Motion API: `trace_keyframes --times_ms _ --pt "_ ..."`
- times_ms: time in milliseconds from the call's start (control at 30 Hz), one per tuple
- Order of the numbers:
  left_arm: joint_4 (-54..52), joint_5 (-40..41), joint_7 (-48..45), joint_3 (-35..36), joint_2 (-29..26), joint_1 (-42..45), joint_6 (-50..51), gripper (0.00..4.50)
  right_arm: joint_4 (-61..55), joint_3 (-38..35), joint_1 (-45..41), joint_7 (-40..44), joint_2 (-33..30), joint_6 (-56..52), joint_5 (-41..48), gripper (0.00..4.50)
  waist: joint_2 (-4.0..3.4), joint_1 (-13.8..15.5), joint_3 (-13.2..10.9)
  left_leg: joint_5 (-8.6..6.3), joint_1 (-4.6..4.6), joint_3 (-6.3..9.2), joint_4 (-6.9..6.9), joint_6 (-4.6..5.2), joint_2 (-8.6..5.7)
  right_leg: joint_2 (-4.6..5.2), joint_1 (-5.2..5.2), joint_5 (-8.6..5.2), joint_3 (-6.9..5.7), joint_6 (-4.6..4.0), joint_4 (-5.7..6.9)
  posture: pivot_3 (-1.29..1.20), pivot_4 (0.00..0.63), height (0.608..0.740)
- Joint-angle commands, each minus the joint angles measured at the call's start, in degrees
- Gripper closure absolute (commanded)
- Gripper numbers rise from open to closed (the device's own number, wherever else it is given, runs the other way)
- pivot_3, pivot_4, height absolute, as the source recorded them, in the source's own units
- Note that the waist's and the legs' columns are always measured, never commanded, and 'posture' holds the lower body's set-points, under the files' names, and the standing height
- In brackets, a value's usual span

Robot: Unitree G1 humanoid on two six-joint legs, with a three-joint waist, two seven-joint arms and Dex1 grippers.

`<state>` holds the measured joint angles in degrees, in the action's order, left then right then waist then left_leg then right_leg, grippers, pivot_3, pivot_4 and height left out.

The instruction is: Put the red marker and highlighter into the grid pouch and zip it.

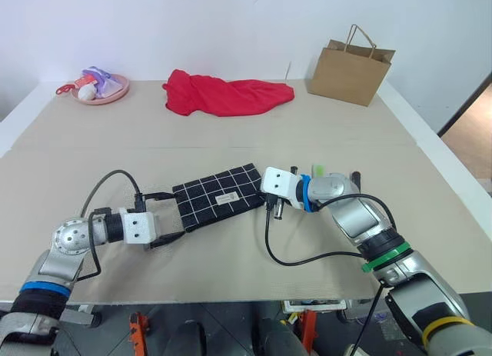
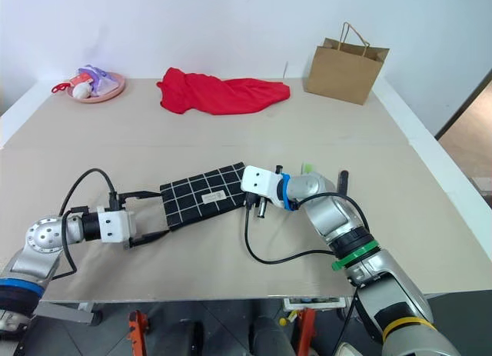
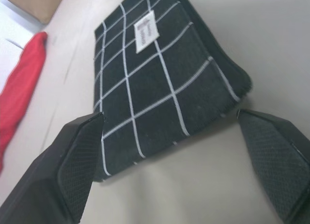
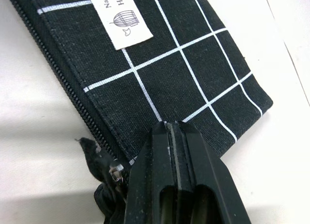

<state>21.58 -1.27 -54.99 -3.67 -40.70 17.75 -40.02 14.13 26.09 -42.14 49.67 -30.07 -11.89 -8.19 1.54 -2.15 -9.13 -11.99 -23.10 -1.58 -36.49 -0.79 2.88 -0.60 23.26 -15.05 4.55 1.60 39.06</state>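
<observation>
The pouch (image 1: pixel 218 197) is lying flat on the tabletop (image 1: pixel 231 133), well in from the near edge and about midway between the left and right edges, with its white label (image 1: pixel 227 197) facing up and its long sides slanting from near-left to far-right.

The left gripper (image 3: pixel 169 151) is reaching in from the near-left corner and standing wide open, its two black fingers (image 3: pixel 80 161) straddling the pouch's near-left end without pressing on the cloth; in the left wrist view, one finger is sitting beside each corner of that end.

The right gripper (image 4: pixel 169 129) is coming in from the near-right and its fingers are pressed together. Its tip is resting at the pouch's right end, just beside the zipper (image 4: pixel 58 83). In the right wrist view, the black pull cord (image 4: pixel 99 163) is lying bunched right next to the closed fingers; whether they are pinching it cannot be told.

The highlighter (image 1: pixel 317 170) is showing as a small green bit just behind the right wrist, and a slim dark stick, perhaps the marker (image 1: pixel 355 176), is lying beside it, too hidden to be sure.

Along the far edge, a pink plate (image 1: pixel 115 92) of small things is sitting toward the left corner, a red cloth (image 1: pixel 223 93) is lying in the middle, and a paper bag (image 1: pixel 350 68) is standing toward the right corner.
</observation>
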Motion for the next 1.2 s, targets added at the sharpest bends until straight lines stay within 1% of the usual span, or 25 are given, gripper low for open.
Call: trace_keyframes --times_ms 33,267,533,567,633,667,733,767,800,833,867,900,967,1133,1200 --pt "4.08 -3.97 2.18 -3.44 2.17 0.59 -1.94 0.0 1.05 -1.51 -1.07 0.72 0.77 0.58 -0.17 4.45 -0.09 0.06 0.06 0.04 0.0 0.0 0.0 0.06 -0.01 0.0 -0.01 0.04 0.0 0.02 0.0 0.0 0.15 0.74" --pt "4.31 -2.55 1.87 -5.73 4.01 2.05 -2.5 0.0 1.41 -1.93 -0.89 1.17 1.39 0.87 -0.41 4.45 -0.08 0.22 0.06 0.13 -0.02 -0.04 0.0 0.14 -0.03 0.01 0.01 0.14 0.03 0.06 -0.01 0.0 0.15 0.74" --pt "6.56 -4.26 2.37 -7.96 4.12 4.09 -3.16 0.0 2.18 -2.48 -0.96 1.56 2.37 1.13 -1.1 4.45 -0.08 0.26 0.06 0.12 -0.05 -0.02 0.05 0.14 -0.04 -0.01 0.04 0.1 0.04 0.03 -0.01 0.0 0.15 0.74" --pt "6.7 -4.27 2.32 -8.22 4.16 4.25 -3.31 0.4 2.26 -2.5 -0.97 1.56 2.46 1.13 -1.14 4.5 -0.08 0.27 0.06 0.12 -0.04 -0.02 0.05 0.14 -0.04 0.0 0.03 0.1 0.04 0.05 -0.01 0.0 0.15 0.74" --pt "6.58 -4.36 2.23 -8.85 4.52 4.62 -3.48 0.69 2.37 -2.56 -0.9 1.57 2.6 1.19 -1.26 4.5 -0.09 0.32 0.06 0.12 -0.04 -0.03 0.04 0.14 -0.04 0.0 0.03 0.11 0.04 0.06 -0.01 0.0 0.15 0.74" --pt "6.26 -4.36 2.19 -9.15 4.71 4.76 -3.37 1.15 2.42 -2.63 -0.88 1.56 2.66 1.17 -1.28 4.5 -0.09 0.39 0.07 0.13 -0.04 -0.02 0.04 0.14 -0.05 0.01 0.02 0.11 0.04 0.06 -0.01 0.0 0.15 0.74" --pt "5.07 -4.0 1.79 -9.72 4.94 4.83 -2.83 1.94 2.42 -2.74 -0.74 1.6 2.71 1.23 -1.33 4.5 -0.09 0.59 0.06 0.13 -0.04 -0.03 0.02 0.14 -0.06 0.01 0.02 0.14 0.04 0.08 -0.01 0.0 0.15 0.74" --pt "4.23 -3.74 1.5 -9.98 5.02 4.79 -2.43 2.44 2.49 -2.82 -0.7 1.58 2.73 1.28 -1.36 4.5 -0.08 0.65 0.06 0.13 -0.04 -0.03 0.02 0.14 -0.06 0.01 0.02 0.15 0.05 0.09 -0.01 0.0 0.15 0.74" --pt "3.06 -3.08 0.88 -10.3 5.09 4.63 -1.67 2.6 2.45 -2.87 -0.61 1.6 2.75 1.28 -1.39 4.5 -0.08 0.65 0.06 0.14 -0.04 -0.03 0.01 0.14 -0.06 0.01 0.02 0.15 0.05 0.09 -0.01 0.0 0.15 0.74" --pt "2.15 -2.67 0.51 -10.54 5.11 4.5 -1.05 3.34 2.45 -2.91 -0.56 1.59 2.76 1.27 -1.4 4.5 -0.08 0.66 0.07 0.14 -0.05 -0.05 0.0 0.14 -0.05 0.02 0.02 0.15 0.06 0.09 -0.02 0.0 0.15 0.74" --pt "1.28 -2.42 0.2 -10.75 5.1 4.39 -0.47 3.43 2.48 -2.94 -0.53 1.58 2.78 1.26 -1.4 4.5 -0.09 0.64 0.07 0.14 -0.04 -0.06 0.0 0.14 -0.05 0.01 0.03 0.15 0.08 0.09 -0.02 0.0 0.15 0.74" --pt "0.7 -2.17 -0.19 -10.93 5.08 4.3 0.08 4.01 2.5 -2.97 -0.51 1.6 2.8 1.26 -1.39 4.5 -0.09 0.63 0.07 0.14 -0.04 -0.09 0.01 0.14 -0.05 0.01 0.05 0.15 0.1 0.1 -0.02 0.0 0.15 0.74" --pt "-0.68 -1.69 -0.84 -11.11 5.03 3.91 1.23 4.42 2.47 -3.0 -0.44 1.66 2.84 1.23 -1.37 4.5 -0.09 0.62 0.07 0.13 -0.04 -0.08 0.06 0.14 -0.04 -0.01 0.06 0.1 0.11 0.05 -0.02 0.0 0.15 0.74" --pt "-5.03 -0.68 -2.34 -11.07 4.29 2.44 6.08 4.42 2.98 -3.54 -0.41 1.52 3.24 0.97 -1.0 4.5 -0.09 0.6 0.07 0.08 -0.07 -0.07 0.11 0.16 -0.04 -0.01 0.08 0.03 0.1 -0.06 -0.02 0.0 0.15 0.74" --pt "-6.07 -0.23 -2.46 -10.64 4.11 1.79 8.42 4.42 3.51 -5.64 -0.98 0.14 4.58 -0.69 0.68 4.5 -0.09 0.52 0.07 0.07 -0.07 -0.06 0.11 0.16 -0.04 -0.01 0.09 -0.01 0.09 -0.04 -0.02 0.0 0.15 0.74"
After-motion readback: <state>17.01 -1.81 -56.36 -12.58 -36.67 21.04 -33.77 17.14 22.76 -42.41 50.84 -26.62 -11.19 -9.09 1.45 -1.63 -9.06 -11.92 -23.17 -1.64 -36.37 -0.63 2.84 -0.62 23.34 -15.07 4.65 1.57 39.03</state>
